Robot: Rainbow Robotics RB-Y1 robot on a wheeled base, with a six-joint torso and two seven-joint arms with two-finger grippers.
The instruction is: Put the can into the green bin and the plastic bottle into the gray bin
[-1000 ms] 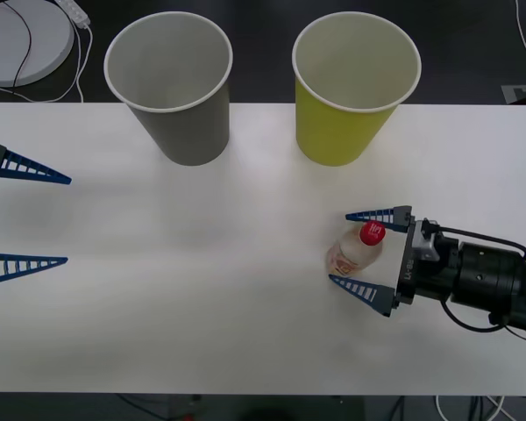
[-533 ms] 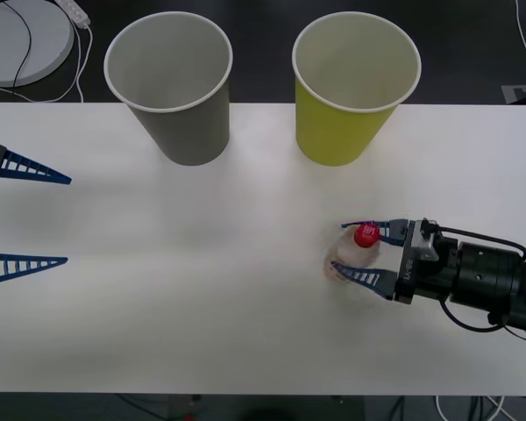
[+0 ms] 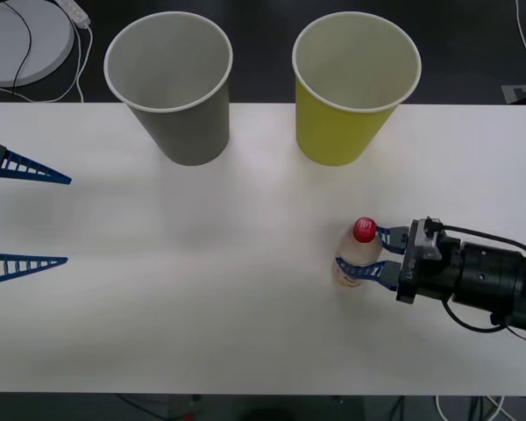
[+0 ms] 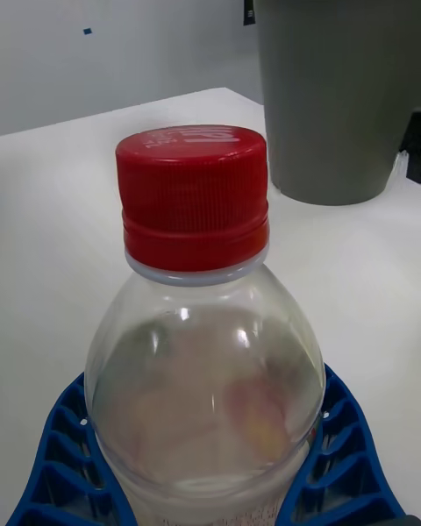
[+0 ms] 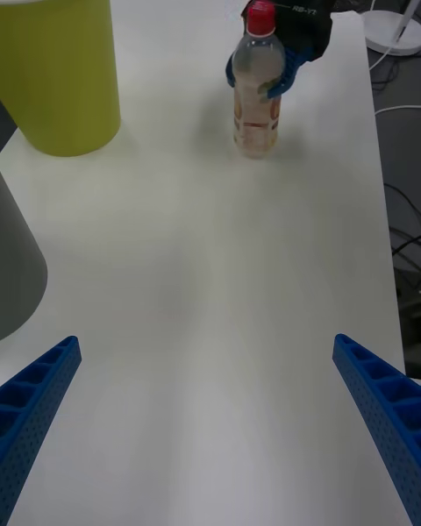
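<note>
Here the right tool is clamping its blue fingers around the shoulder of the plastic bottle, which is standing upright on the desk, red cap pointing up. It looks light and smooth, likely slippery, so that high hold seems sensible. The left tool is waiting wide open and empty, well apart.

Probably a lab: bare white table, dark floor with trailing cables.

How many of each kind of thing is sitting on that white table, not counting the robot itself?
Cup-shaped bins: 2, the gray bin and the green bin
Plastic bottles: 1, the plastic bottle, clamped in the right gripper
Total: 3
</note>
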